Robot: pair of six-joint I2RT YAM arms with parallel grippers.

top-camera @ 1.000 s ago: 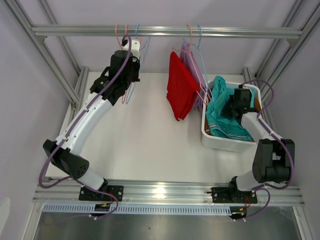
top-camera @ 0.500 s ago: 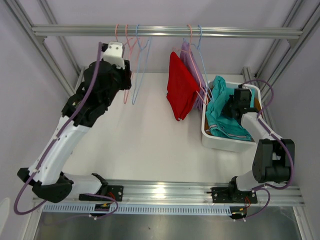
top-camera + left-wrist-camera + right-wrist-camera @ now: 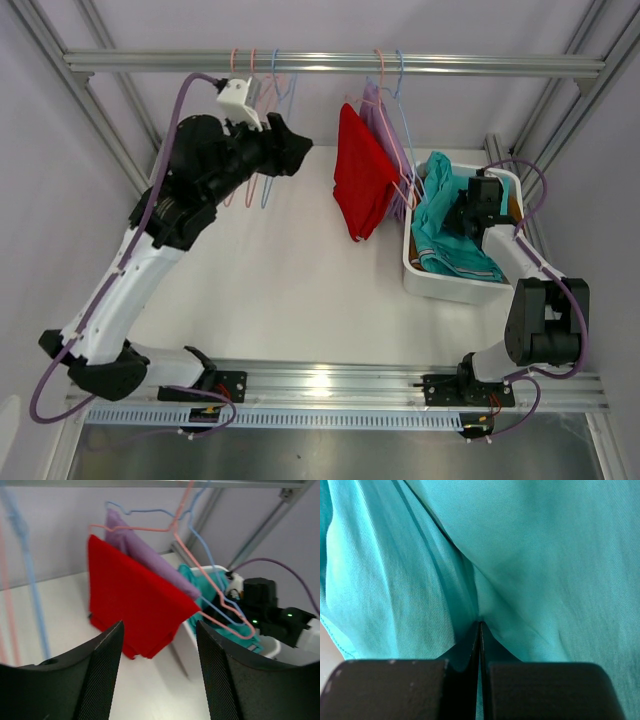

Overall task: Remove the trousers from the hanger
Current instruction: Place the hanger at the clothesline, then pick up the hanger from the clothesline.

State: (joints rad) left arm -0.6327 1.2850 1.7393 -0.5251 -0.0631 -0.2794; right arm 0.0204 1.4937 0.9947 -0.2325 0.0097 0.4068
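From above, the left gripper (image 3: 300,152) is up beside the red trousers (image 3: 360,180), which hang from the rail (image 3: 480,65). The right gripper (image 3: 462,215) lies on the teal trousers (image 3: 438,222) inside the white bin (image 3: 440,288).

Left wrist view: the fingers (image 3: 102,665) stand wide apart and hold nothing.

Right wrist view: the fingers are closed tight, pinching a teal fold.
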